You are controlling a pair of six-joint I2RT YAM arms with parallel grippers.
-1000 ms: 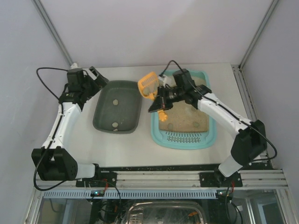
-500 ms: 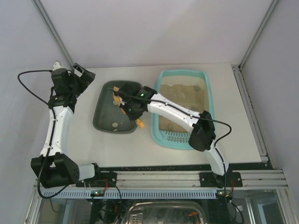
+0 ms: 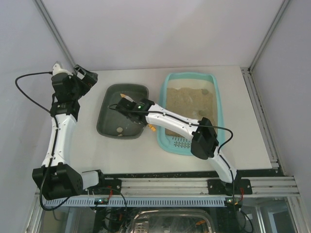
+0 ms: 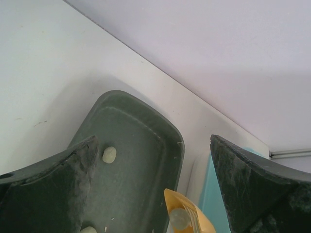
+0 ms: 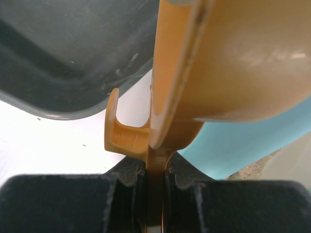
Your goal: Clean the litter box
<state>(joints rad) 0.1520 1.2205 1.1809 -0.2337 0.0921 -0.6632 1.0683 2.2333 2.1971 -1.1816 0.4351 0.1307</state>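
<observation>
Orange scoop [image 5: 228,73] loaded, at the edge of the dark grey-green tray [image 3: 112,109] — tip-out not yet done, by my reading.
Right gripper [image 5: 155,187] clamped tight on the scoop's thin handle, blade edge-on above that tray. The litter box sits just beside the tray on its right, grate end nearest the arm bases, sand inside. Left gripper [image 4: 153,145] has jaws wide, holding nothing, and hangs near the tray's far-left corner. Left wrist view shows a pale clump [image 4: 179,217] riding on the scoop, close to the tray's rim. Risks: tipping this near the rim could drop the clump on the bare strip of table [image 3: 243,121]; so narrow a hold on the handle may let the scoop twist — spilling early.
</observation>
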